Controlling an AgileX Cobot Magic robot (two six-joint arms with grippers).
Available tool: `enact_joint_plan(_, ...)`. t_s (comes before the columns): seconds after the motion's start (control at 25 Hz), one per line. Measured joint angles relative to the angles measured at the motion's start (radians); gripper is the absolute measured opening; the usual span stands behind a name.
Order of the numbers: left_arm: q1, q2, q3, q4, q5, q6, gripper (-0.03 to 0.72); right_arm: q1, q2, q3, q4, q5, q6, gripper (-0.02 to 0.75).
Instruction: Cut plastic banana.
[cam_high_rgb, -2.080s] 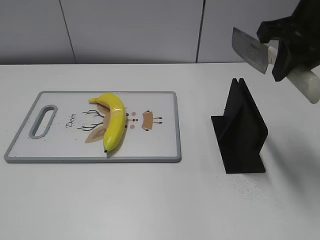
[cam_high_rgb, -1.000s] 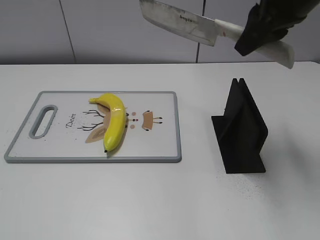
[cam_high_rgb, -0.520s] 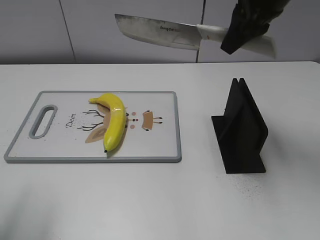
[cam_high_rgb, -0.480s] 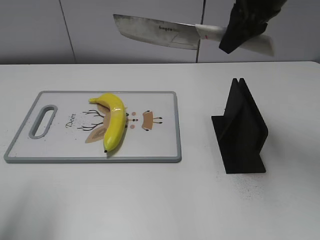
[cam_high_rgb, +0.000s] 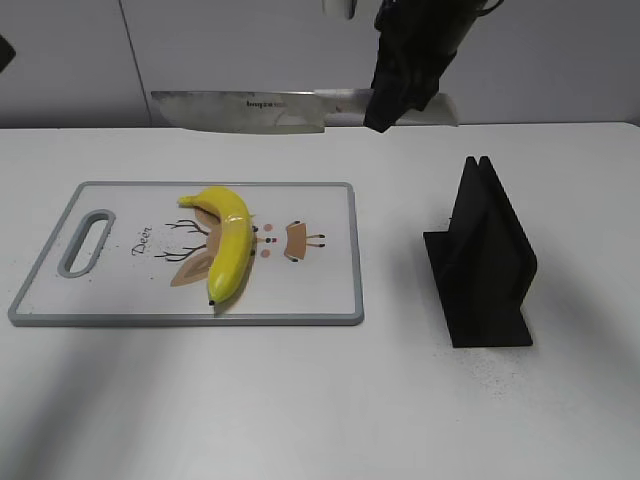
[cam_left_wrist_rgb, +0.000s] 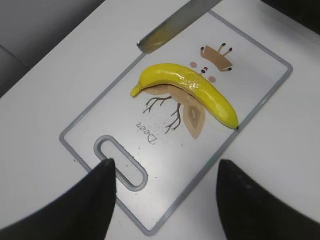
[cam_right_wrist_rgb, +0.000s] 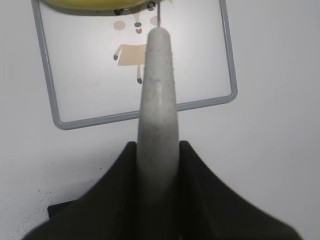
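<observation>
While right gripper (cam_high_rgb: 400, 90) clamps knife (cam_high_rgb: 240, 110), glossy yellow plastic banana (cam_high_rgb: 230, 240), seemingly uncut; left gripper (cam_left_wrist_rgb: 162, 190) spread.

A white cutting board (cam_high_rgb: 320, 290) with grey rim, handle slot and deer print lies flat on the white surface (cam_high_rgb: 300, 400). A black slotted stand (cam_high_rgb: 485, 260) sits well apart, right.

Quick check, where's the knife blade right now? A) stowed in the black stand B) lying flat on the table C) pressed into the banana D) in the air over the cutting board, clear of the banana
D: the right claw grips the knife by its handle, blade held level in the air above the cutting board, with the plastic banana lying uncut below.
</observation>
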Motion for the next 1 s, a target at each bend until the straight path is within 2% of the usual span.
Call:
enact_joint_plan(0.2,-0.071,0.143,-0.105,0.001,0.001,0.185,0.589,0.003,0.049,-0.032,0.000,0.000,-0.068,0.164)
enact_joint_plan(0.36,-0.145,0.245,-0.144,0.021,-0.014,0.250,0.589,0.002,0.068,-0.038,0.005,0.001,-0.138,0.164)
enact_joint_plan(0.64,-0.212,0.424,-0.146,0.050,-0.057,0.289,0.573,0.002,0.089,-0.038,0.098,0.001,-0.234,0.164)
enact_joint_plan(1.0,-0.215,0.482,-0.146,0.052,-0.105,0.292,0.560,0.002,0.133,-0.040,0.119,0.000,-0.241,0.164)
